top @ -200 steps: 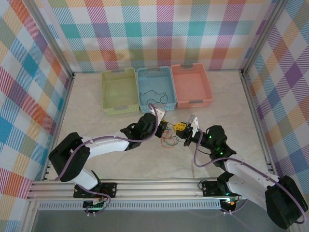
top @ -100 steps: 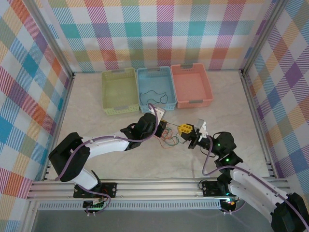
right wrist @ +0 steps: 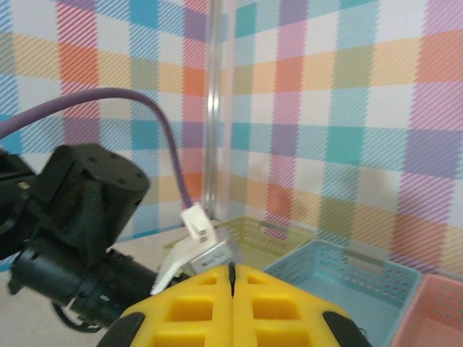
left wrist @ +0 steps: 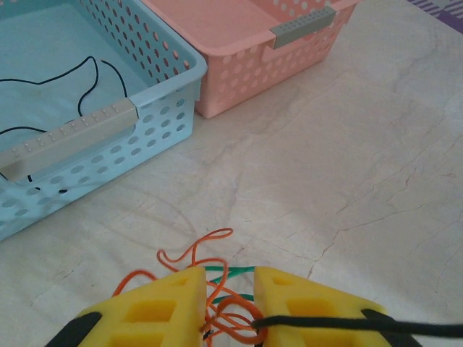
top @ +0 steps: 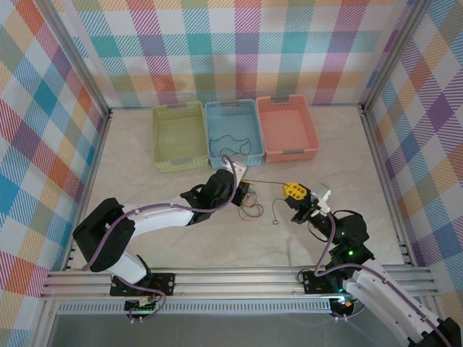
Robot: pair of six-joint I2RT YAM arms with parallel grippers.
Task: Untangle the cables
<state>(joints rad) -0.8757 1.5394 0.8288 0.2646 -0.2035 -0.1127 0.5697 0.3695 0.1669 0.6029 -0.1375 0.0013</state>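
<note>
Right gripper [top: 294, 191]: drawn back toward 3 o'clock since a second ago, clenched on black cable [top: 264, 183], which is pulled taut. Left gripper [top: 246, 192]: at its 9 o'clock, jaws narrowly parted, pinching orange-green tangle [top: 250, 210] on table [top: 145, 195]. Blue basket [top: 231, 105]: at 12 o'clock, between yellow basket [top: 178, 110] and pink basket [top: 286, 101]; holds black strand [top: 230, 139].

The table [left wrist: 347, 159] looks like smooth pale stone, faintly veined, with a soft sheen. The blue basket [left wrist: 163, 108] and pink basket [left wrist: 239, 83] are matt perforated plastic. The cables [left wrist: 195, 249] have a thin, smooth plastic coating, the left gripper [left wrist: 230, 282] has matt yellow plastic fingers [left wrist: 163, 307], and the near rail [top: 231, 282] is bare brushed metal.
</note>
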